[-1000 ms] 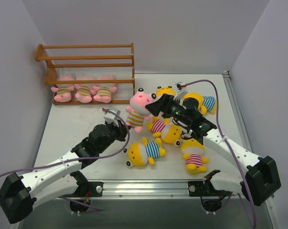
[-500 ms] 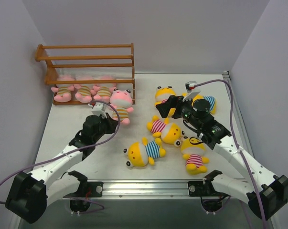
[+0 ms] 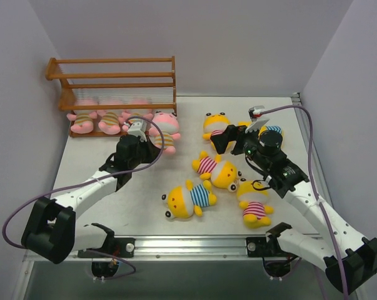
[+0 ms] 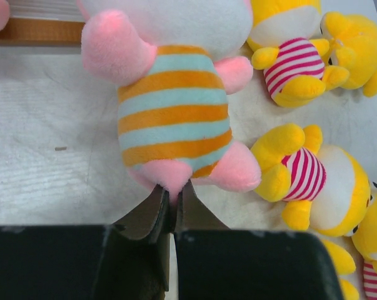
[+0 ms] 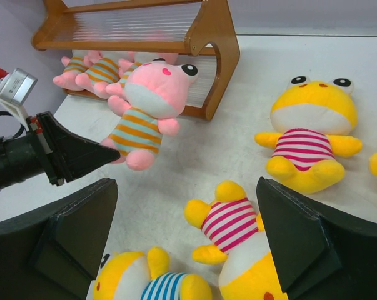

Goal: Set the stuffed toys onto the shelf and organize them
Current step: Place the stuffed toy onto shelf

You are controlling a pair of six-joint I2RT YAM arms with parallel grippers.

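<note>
Counting from the overhead view, three pink toys (image 3: 110, 120) are found lined up on the bottom tier of the shelf (image 3: 113, 81). A fourth pink toy (image 3: 165, 128) is held clamped by its lower end in the left gripper (image 3: 140, 140), just beside the shelf's right end and not yet seated. The right gripper (image 3: 227, 139) is spread wide and holds nothing. Five yellow toys (image 3: 189, 200) are left on the table (image 3: 194, 106); the upper tiers are seen unfilled.

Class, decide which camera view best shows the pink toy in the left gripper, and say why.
The right wrist view: the pink toy shows whole, face and shirt, the left gripper pinching its underside. The left wrist view crops its head; the top view shows it small.
</note>
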